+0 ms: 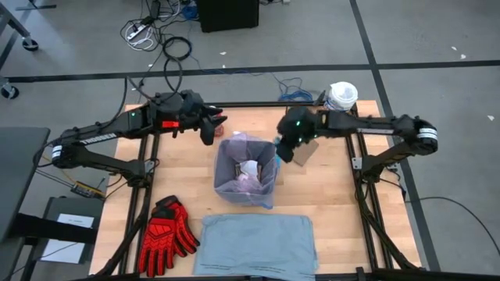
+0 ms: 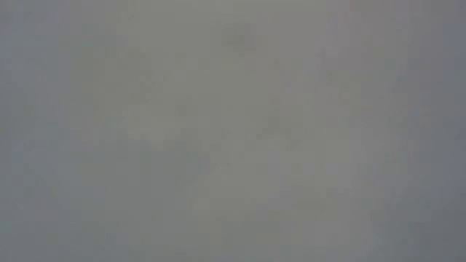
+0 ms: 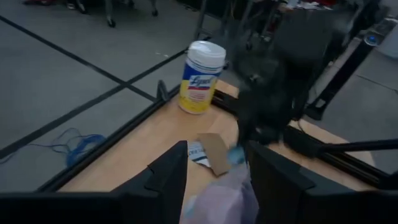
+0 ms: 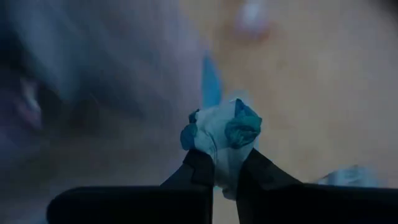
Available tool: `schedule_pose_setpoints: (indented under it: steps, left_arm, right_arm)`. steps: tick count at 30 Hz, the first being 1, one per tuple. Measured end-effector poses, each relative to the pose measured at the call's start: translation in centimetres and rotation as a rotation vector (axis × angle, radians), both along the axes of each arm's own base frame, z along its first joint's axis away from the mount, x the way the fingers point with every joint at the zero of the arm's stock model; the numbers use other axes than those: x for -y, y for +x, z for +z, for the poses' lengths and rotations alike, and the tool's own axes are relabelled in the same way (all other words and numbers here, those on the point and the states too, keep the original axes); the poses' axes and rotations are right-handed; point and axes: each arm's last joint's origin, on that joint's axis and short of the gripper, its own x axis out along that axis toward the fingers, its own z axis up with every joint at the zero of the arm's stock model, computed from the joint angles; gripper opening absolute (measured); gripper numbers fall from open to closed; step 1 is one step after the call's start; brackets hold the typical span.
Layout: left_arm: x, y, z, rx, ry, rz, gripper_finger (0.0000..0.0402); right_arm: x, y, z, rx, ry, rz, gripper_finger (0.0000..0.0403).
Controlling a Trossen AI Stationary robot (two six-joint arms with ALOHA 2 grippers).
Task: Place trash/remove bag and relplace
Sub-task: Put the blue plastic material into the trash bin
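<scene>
A bin lined with the translucent pink-lavender bag stands mid-table, with white crumpled trash inside. My right gripper hovers at the bin's far right corner, shut on a small pale wad with blue lumps. I cannot tell whether the wad is loose litter or part of the bag. My left gripper is open at the bin's far left corner, and the bag's rim shows between its fingers. A brown cardboard piece lies flat beside the right gripper. The low view shows only grey. My right gripper pinches the wad's lower part between its two fingertips. The rest of the wad stands out beyond the tips. It appears lifted clear of the table.
A yellow tub with a white lid stands at the far right edge. Red gloves lie at the near left. The folded grey-blue liner lies at the near edge. The right arm stands close before the left wrist camera.
</scene>
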Motion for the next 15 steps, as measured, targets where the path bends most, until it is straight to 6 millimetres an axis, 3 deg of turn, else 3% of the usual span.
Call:
schedule_pose_setpoints:
  steps: [4,8,11,15]
  left_arm:
    - [0.1,0.0,0.2,-0.008,0.011,-0.006,0.0158]
    - [0.1,0.0,0.1,-0.034,0.042,-0.039,0.0156]
    - [0.1,0.7,0.1,-0.023,0.067,-0.082,0.0156]
    - [0.0,1.6,-0.3,-0.033,0.111,-0.132,0.0156]
  right_arm:
    - [0.2,-0.3,5.2,0.093,-0.11,-0.048,0.0022]
    - [0.0,-0.1,9.1,0.231,-0.17,0.045,0.0021]
    - [-0.8,1.2,9.8,0.312,-0.17,0.246,0.002]
    - [-2.1,3.2,8.8,0.337,-0.124,0.439,0.0034]
